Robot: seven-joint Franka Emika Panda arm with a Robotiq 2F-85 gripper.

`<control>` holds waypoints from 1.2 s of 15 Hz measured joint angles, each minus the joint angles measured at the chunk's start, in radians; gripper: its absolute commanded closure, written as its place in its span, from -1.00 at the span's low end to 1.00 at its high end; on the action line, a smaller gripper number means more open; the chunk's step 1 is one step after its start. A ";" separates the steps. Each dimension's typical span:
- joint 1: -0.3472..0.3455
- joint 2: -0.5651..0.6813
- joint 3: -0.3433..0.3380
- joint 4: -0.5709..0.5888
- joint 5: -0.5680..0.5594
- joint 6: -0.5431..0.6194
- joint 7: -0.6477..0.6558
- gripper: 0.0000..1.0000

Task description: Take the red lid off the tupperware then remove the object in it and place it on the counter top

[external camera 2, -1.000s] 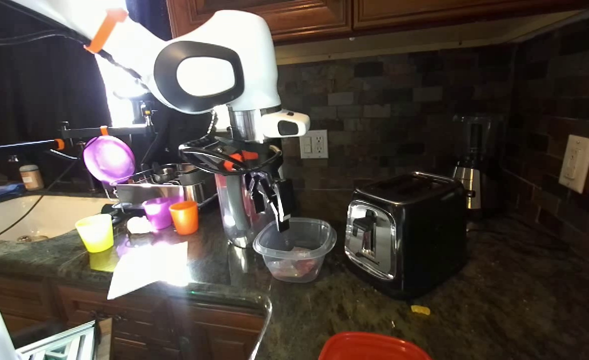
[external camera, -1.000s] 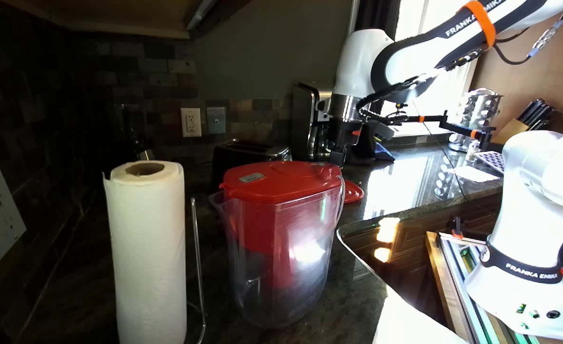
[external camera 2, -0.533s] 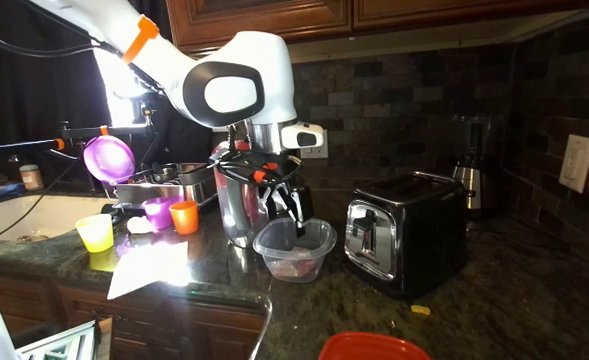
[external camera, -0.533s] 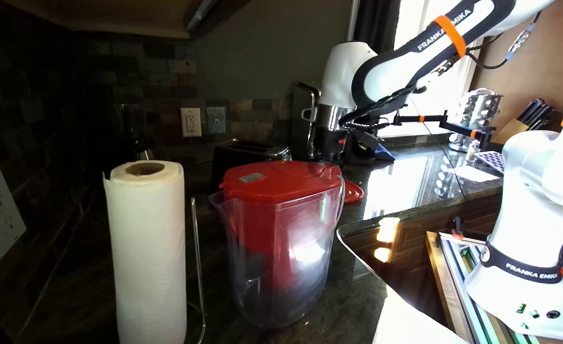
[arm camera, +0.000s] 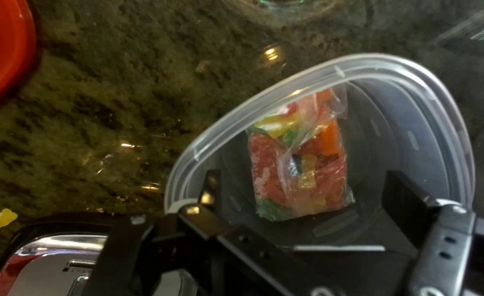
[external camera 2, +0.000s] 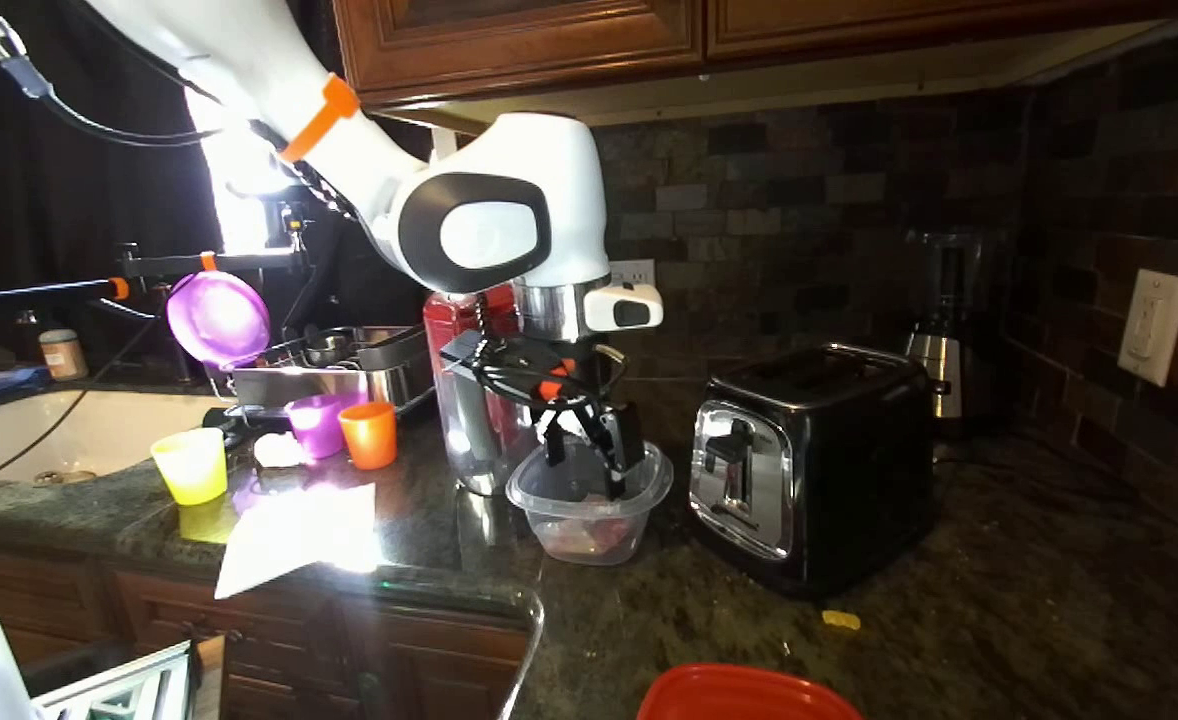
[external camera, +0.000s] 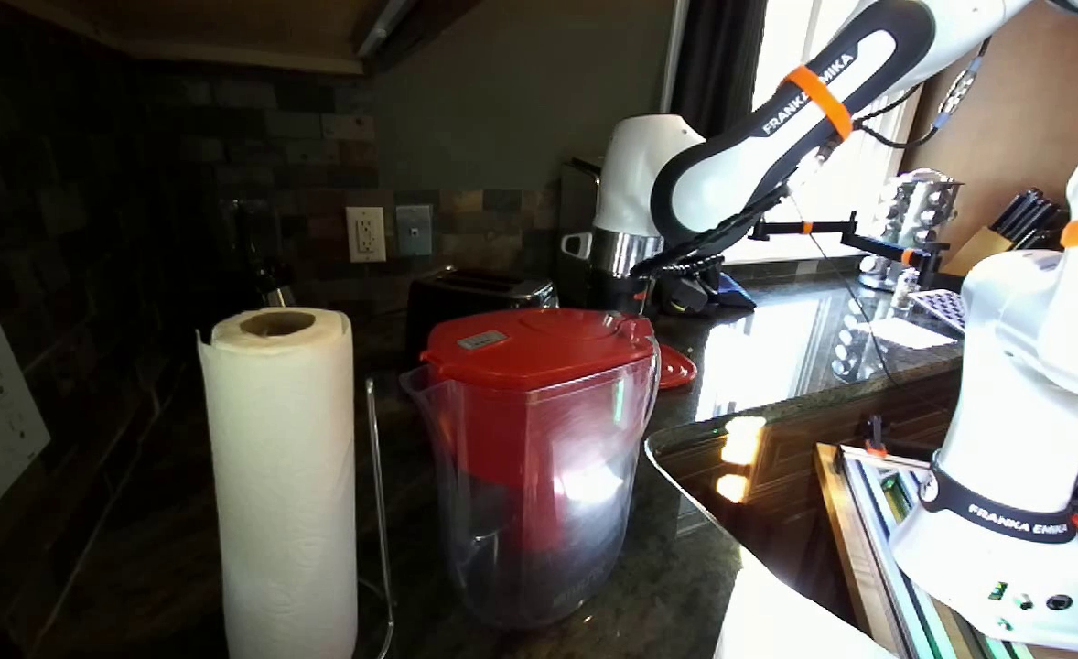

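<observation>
The clear tupperware tub (external camera 2: 529, 497) stands without a lid on the dark counter top (external camera 2: 999, 610). A clear bag of colourful gummy candy (arm camera: 299, 168) lies inside it and shows through its wall in an exterior view (external camera 2: 594, 538). My gripper (arm camera: 305, 179) is open, its fingers (arm camera: 408, 207) apart with nothing between them. In an exterior view the gripper (external camera 2: 586, 478) points down into the tub's mouth, above the bag. The red lid (external camera 2: 749, 695) lies apart on the counter, also in the wrist view (arm camera: 1, 49). In an exterior view the pitcher (external camera: 539, 343) hides the gripper and tub.
A black toaster (external camera 2: 819, 470) stands close beside the tub. The clear pitcher (external camera 2: 459, 430) stands just behind the tub. A yellow gummy piece (external camera 2: 841, 620) lies near the toaster. Cups, including an orange one (external camera 2: 369, 437), and a white sheet (external camera 2: 299, 540) lie toward the sink.
The arm has come down and shifted toward the toaster side, so the open gripper has moved from the tub's edge to over and into its mouth. The tub, bag and lid have not moved.
</observation>
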 measured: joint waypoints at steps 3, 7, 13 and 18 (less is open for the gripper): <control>0.004 0.027 0.007 0.006 0.000 0.011 -0.011 -1.00; 0.008 0.058 0.021 0.006 -0.003 0.065 -0.014 -1.00; 0.009 0.112 0.040 0.009 -0.013 0.150 -0.014 -1.00; 0.009 0.146 0.043 0.020 -0.032 0.156 -0.013 -1.00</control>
